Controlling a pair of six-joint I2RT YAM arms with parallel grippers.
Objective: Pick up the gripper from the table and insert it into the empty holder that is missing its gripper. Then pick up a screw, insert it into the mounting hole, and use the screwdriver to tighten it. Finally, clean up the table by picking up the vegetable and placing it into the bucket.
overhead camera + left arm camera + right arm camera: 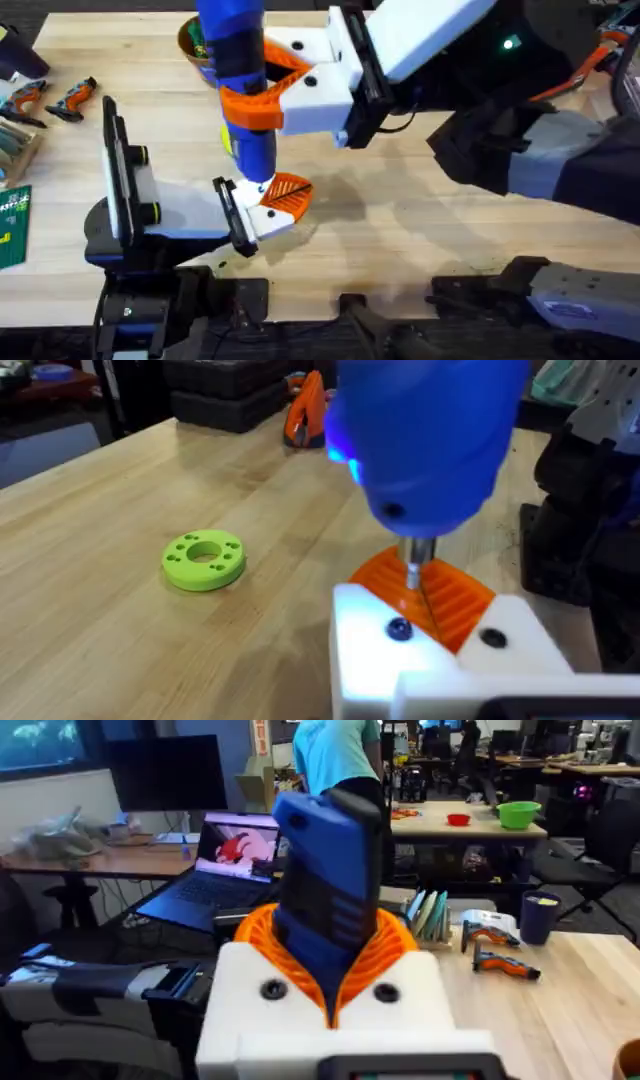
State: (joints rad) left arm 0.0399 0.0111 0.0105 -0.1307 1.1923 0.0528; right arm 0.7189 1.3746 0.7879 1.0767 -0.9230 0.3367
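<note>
Over the holder (400,650), upright screwdriver (240,80), bit down.

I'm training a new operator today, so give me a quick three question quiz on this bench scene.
1. True or false: the right gripper holds the screwdriver upright.
2. Where does the screwdriver's metal bit point? A) at the lime-green disc B) at the orange gripper on the left arm's white mount C) at the bucket
3. Fill in: the lime-green disc lies flat on the ______.

Key: 1 true. 2 B. 3 table.
</note>
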